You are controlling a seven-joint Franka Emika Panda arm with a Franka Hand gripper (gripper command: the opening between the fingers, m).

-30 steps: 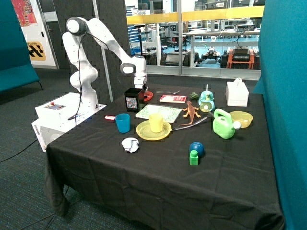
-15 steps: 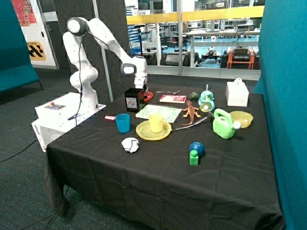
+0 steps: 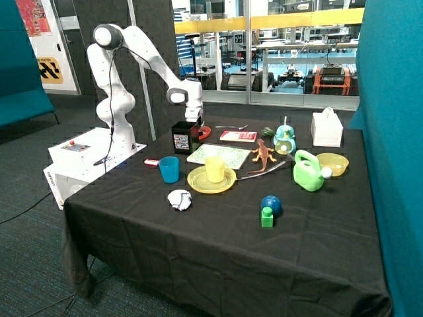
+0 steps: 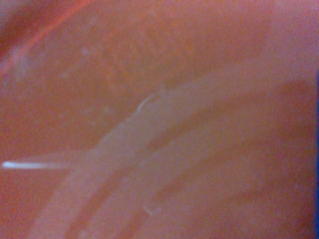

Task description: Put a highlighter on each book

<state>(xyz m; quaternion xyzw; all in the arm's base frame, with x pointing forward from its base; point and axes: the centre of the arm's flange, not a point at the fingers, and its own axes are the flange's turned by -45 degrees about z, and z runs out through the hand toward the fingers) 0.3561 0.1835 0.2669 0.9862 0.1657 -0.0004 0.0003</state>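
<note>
The claw (image 3: 197, 125), whose grip I cannot tell, hangs low over a red dish (image 3: 203, 131) beside the black box (image 3: 184, 137), while the pink book (image 3: 238, 136) and green-speckled book (image 3: 219, 154) lie bare nearby.

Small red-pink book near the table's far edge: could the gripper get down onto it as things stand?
Probably yes. The small red-pink book lies flat with nothing on it, and the gripper hangs nearby over the red dish.

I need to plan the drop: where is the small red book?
In the outside view the small red book lies flat near the table's far edge, just behind the white speckled book.
</note>
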